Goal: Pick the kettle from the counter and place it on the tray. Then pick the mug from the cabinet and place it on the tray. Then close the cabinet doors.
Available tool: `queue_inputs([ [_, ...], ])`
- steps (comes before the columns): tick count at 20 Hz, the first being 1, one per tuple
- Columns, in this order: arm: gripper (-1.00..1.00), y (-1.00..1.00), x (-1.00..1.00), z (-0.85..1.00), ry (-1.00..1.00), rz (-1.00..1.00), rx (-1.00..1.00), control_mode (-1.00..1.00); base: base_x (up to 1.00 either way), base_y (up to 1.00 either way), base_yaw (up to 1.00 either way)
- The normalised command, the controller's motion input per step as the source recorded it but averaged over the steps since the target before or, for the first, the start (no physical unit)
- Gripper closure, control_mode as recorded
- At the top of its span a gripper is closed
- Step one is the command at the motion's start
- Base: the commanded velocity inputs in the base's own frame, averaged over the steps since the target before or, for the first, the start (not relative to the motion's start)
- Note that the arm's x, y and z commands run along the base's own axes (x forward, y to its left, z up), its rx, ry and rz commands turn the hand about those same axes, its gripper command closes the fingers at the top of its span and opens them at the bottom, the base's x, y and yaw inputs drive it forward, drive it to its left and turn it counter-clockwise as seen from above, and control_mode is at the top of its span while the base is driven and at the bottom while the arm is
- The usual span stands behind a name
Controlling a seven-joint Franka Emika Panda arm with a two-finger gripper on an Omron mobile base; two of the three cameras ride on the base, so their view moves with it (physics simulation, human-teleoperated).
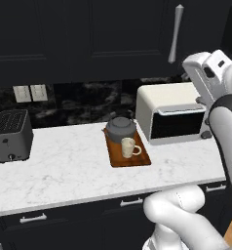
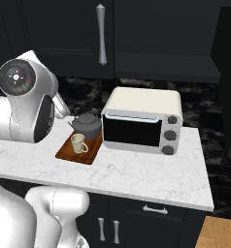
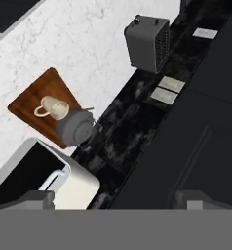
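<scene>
We see our gripper from the hand view, its 2 dark fingertips spread wide apart with nothing between them — it holds nothing. It hangs high above the desk, close in front of the black cabinet doors, the left one shut but the right one still open, 1 silver bar handle standing upright.

Below the gripper, nearest its tips, sits a cream toaster oven. Just past it lies the tray on the white marble desk. The mug stands upright on the tray's front half, and the kettle rests on its rear end, just beside the mug — both well below the gripper.

Farther along the desk, well apart from the tray, stands a grey toaster against the dark backsplash, under 2 pale wall switches.
</scene>
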Motion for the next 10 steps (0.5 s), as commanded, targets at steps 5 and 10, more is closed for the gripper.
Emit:
queue_inputs([
  [5,-1.0,-0.67,-0.34,0.0,-0.23,-0.02,-0.01,-1.0,0.0,0.0,0.0],
  [10,-1.0,-0.71,-0.14,0.0,-0.39,-0.25,0.05,-1.0,0.0,0.0,0.0],
])
